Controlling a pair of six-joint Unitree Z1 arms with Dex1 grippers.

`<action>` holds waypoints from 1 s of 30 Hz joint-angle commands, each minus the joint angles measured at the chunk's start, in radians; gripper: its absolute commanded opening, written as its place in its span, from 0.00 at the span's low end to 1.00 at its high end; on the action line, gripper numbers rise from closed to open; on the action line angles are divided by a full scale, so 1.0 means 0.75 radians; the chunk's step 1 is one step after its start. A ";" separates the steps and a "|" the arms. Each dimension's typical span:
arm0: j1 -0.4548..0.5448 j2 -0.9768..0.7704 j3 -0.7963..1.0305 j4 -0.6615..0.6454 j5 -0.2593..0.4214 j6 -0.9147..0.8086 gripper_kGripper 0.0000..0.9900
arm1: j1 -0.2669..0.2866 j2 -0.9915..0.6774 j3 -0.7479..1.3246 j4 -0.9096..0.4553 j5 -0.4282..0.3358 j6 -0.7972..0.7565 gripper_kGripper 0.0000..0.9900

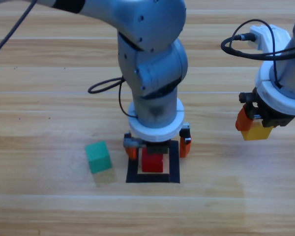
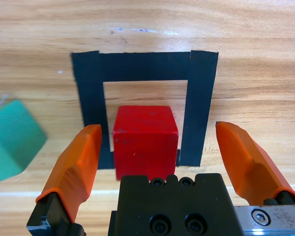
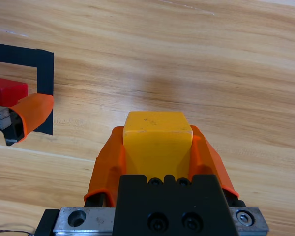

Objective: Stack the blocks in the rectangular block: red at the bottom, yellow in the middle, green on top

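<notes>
- Farthest left on the wooden table [image 1: 49,206] sits the green cube [image 1: 98,157], resting on the bare wood just outside the left side of the black tape frame [image 1: 174,164]; in the left wrist view it shows at the left edge [image 2: 12,140], turned at an angle to the frame and not touching it
- Next comes the frame itself, a rectangle of black tape [image 2: 199,108] with wood showing in its middle
- The red cube [image 1: 152,162] stands on the table inside that frame; seen from the left wrist [image 2: 145,140] it sits toward the near edge of the opening, close to the left strip, with its near part hiding some of the near strip of tape
- The left gripper [image 1: 159,147] hangs right over the frame, its orange jaws spread wide on either side of the red cube and clear of it, each with a gap to the cube's side
- Well off to the right, the right gripper [image 1: 255,129] is up above the table, its jaws closed tight on the yellow cube [image 1: 258,132]; the right wrist view shows the yellow block [image 3: 157,142] squeezed between both orange jaws, lifted off the wood, with the frame and red cube away to its left
</notes>
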 commanded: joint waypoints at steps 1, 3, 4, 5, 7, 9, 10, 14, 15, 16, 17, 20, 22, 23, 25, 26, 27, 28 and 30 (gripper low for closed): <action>-0.033 -0.087 -0.250 0.238 0.074 -0.004 1.00 | 0.018 -0.024 -0.021 0.009 -0.018 0.038 0.00; -0.010 -0.105 -0.411 0.388 0.107 -0.011 1.00 | 0.022 -0.028 -0.023 0.009 -0.022 0.044 0.00; -0.002 -0.122 -0.466 0.445 0.127 -0.015 1.00 | 0.026 -0.028 -0.027 0.011 -0.022 0.048 0.00; 0.004 -0.152 -0.503 0.490 0.150 -0.019 1.00 | 0.032 -0.028 -0.033 0.017 -0.022 0.056 0.00; 0.026 -0.251 -0.483 0.531 0.181 -0.023 1.00 | 0.046 -0.026 -0.047 0.029 -0.026 0.075 0.00; 0.061 -0.377 -0.393 0.555 0.228 -0.031 1.00 | 0.065 -0.011 -0.082 0.066 -0.028 0.099 0.00; 0.080 -0.461 -0.317 0.553 0.254 -0.033 1.00 | 0.079 0.003 -0.102 0.085 -0.028 0.114 0.00; 0.127 -0.770 -0.086 0.553 0.369 0.000 1.00 | 0.138 0.083 -0.205 0.148 -0.026 0.159 0.00; 0.129 -0.848 -0.053 0.551 0.399 0.022 1.00 | 0.155 0.109 -0.235 0.158 -0.022 0.173 0.00; 0.133 -0.934 -0.014 0.551 0.428 0.043 1.00 | 0.169 0.138 -0.270 0.173 -0.016 0.183 0.00; 0.133 -1.009 0.016 0.549 0.453 0.065 1.00 | 0.181 0.171 -0.311 0.191 -0.012 0.196 0.00; 0.133 -1.210 0.092 0.549 0.493 0.143 1.00 | 0.218 0.289 -0.473 0.285 0.000 0.234 0.00; 0.133 -1.316 0.147 0.547 0.504 0.196 1.00 | 0.245 0.355 -0.554 0.322 0.002 0.253 0.00; 0.133 -1.359 0.182 0.543 0.508 0.212 1.00 | 0.259 0.383 -0.583 0.328 0.002 0.259 0.00; 0.133 -1.427 0.266 0.523 0.508 0.249 1.00 | 0.288 0.441 -0.653 0.353 0.002 0.286 0.00; 0.133 -1.465 0.331 0.490 0.502 0.280 1.00 | 0.296 0.459 -0.673 0.359 0.002 0.294 0.00; 0.133 -1.494 0.374 0.465 0.496 0.302 1.00 | 0.304 0.469 -0.685 0.361 0.002 0.298 0.00; 0.133 -1.521 0.411 0.445 0.487 0.317 1.00 | 0.308 0.477 -0.695 0.359 0.002 0.304 0.00; 0.133 -1.570 0.478 0.418 0.481 0.341 1.00 | 0.318 0.498 -0.718 0.361 0.004 0.318 0.00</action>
